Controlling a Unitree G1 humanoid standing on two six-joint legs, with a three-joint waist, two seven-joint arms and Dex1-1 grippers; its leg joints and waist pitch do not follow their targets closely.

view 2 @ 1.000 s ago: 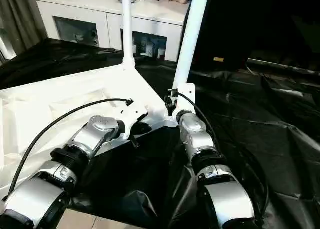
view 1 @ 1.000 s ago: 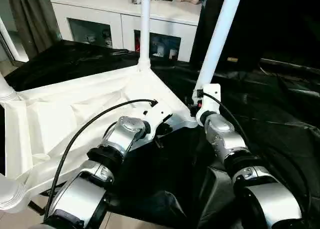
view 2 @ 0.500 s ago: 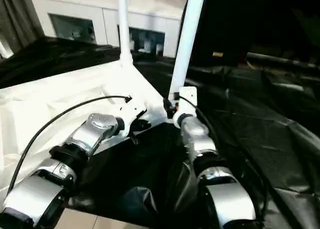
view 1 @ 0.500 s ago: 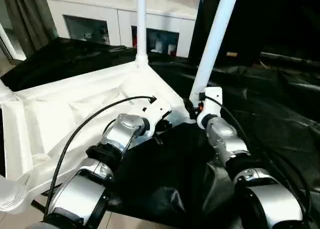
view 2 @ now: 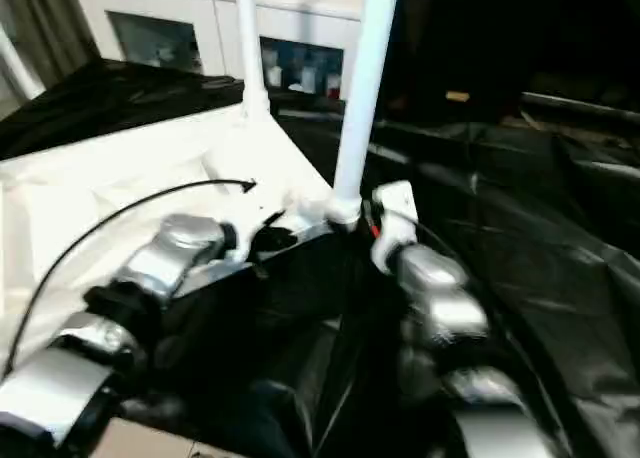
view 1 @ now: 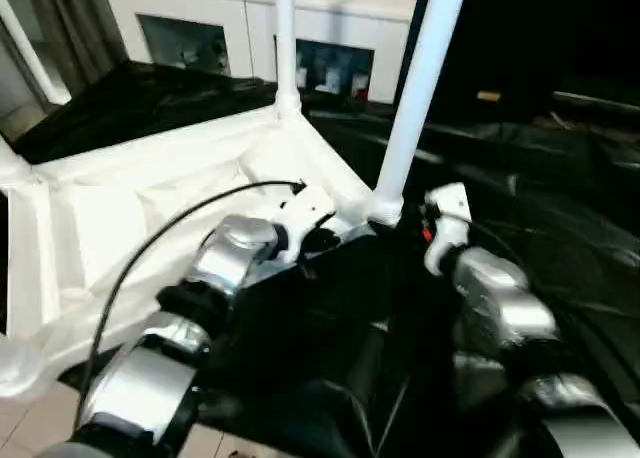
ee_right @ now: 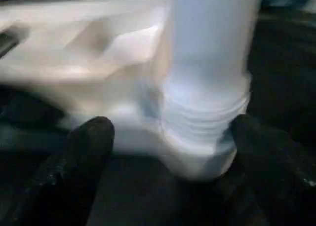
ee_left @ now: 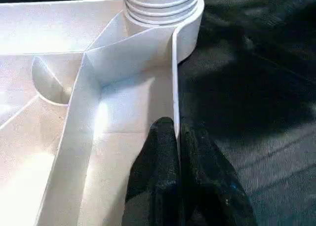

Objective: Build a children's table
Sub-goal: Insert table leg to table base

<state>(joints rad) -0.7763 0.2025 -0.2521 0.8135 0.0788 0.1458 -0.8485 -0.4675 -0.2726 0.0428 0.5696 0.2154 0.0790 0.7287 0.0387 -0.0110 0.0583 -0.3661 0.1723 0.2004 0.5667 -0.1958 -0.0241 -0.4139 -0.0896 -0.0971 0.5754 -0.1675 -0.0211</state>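
Observation:
The white tabletop lies upside down on a black sheet, ribs facing up. A long white leg stands in its near right corner socket, and another leg rises from the far corner. More leg bases show at the left edge and lower left. My left gripper is shut on the tabletop's thin rim wall, close to the near right socket. My right gripper is open, its black fingers standing apart on either side of the leg's ribbed base without touching it.
A white cabinet with glass doors stands behind the tabletop. The crumpled black sheet spreads to the right and front. A curtain hangs at the far left, and tiled floor shows at the lower left.
My right gripper has opened and let go of the near right leg, drawing back a little to its right. The left gripper keeps its pinch on the rim. The head camera has shifted.

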